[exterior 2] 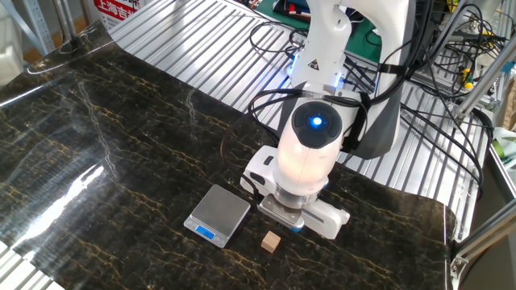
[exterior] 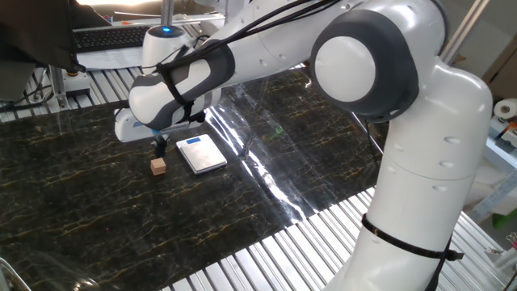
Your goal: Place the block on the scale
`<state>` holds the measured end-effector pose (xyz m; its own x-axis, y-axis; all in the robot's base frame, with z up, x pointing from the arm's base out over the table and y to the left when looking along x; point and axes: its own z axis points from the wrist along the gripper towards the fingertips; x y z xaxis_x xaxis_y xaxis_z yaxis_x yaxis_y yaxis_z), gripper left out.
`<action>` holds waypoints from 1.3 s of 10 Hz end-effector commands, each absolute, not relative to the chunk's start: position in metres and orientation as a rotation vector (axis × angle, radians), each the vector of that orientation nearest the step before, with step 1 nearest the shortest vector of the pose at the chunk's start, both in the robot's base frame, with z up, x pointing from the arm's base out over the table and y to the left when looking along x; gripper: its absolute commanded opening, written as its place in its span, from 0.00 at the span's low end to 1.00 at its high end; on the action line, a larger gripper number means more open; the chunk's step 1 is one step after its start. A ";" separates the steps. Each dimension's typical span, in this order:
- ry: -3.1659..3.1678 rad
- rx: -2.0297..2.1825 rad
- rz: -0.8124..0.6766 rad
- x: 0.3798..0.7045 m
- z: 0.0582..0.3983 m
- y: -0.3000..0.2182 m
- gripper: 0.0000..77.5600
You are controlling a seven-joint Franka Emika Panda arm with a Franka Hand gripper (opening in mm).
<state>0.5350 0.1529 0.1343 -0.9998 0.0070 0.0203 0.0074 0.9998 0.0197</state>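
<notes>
Brown and tiny, the block (exterior: pixel 158 166) sits bare on the dark marbled table (exterior: pixel 97 210), just beside the scale (exterior: pixel 201 153) but not touching it. The gripper (exterior: pixel 160 147) hangs close above the block, nothing in it; I cannot tell how wide the jaws stand. By my judgement the step is the pickup: centre over the cube, come straight down, straddle two flat faces squarely, and keep clear of the scale's edge so it is not nudged.
</notes>
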 end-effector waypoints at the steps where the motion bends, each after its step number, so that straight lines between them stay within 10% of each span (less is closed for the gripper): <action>1: -3.122 -0.012 -0.034 0.536 0.136 0.153 0.00; 7: -3.121 -0.020 -0.055 0.537 0.136 0.153 0.00; 8: -3.121 -0.020 -0.055 0.537 0.136 0.153 1.00; 13: -3.121 -0.020 -0.055 0.537 0.136 0.153 1.00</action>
